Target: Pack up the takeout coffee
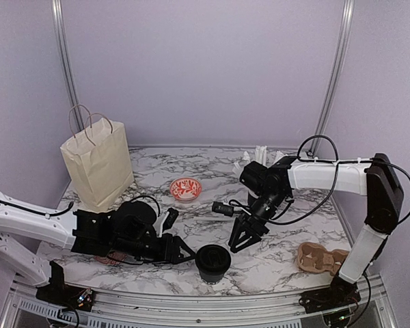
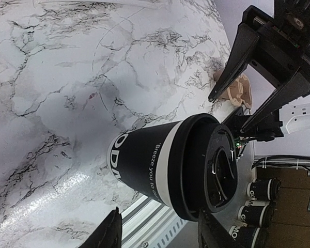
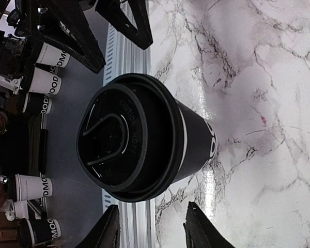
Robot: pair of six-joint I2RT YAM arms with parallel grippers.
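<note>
The takeout coffee (image 1: 212, 263) stands upright near the table's front edge, a black paper cup (image 2: 144, 160) with white print and a white band under its black lid (image 2: 213, 166). The lid (image 3: 116, 138) sits seated on the cup (image 3: 196, 139). My left gripper (image 1: 184, 250) is just left of the cup, open, its fingers (image 2: 109, 232) at lid height beside the cup and not closed on it. My right gripper (image 1: 238, 240) hangs above and right of the cup, open and empty, with its fingertips (image 3: 199, 227) apart from the lid.
A tan paper bag (image 1: 98, 166) stands at the back left. A red-and-white bowl (image 1: 186, 188) lies mid-table. A brown cardboard cup carrier (image 1: 321, 258) sits at the front right. White wrapped straws (image 1: 261, 153) show behind the right arm. The metal table rail (image 3: 129, 46) runs close to the cup.
</note>
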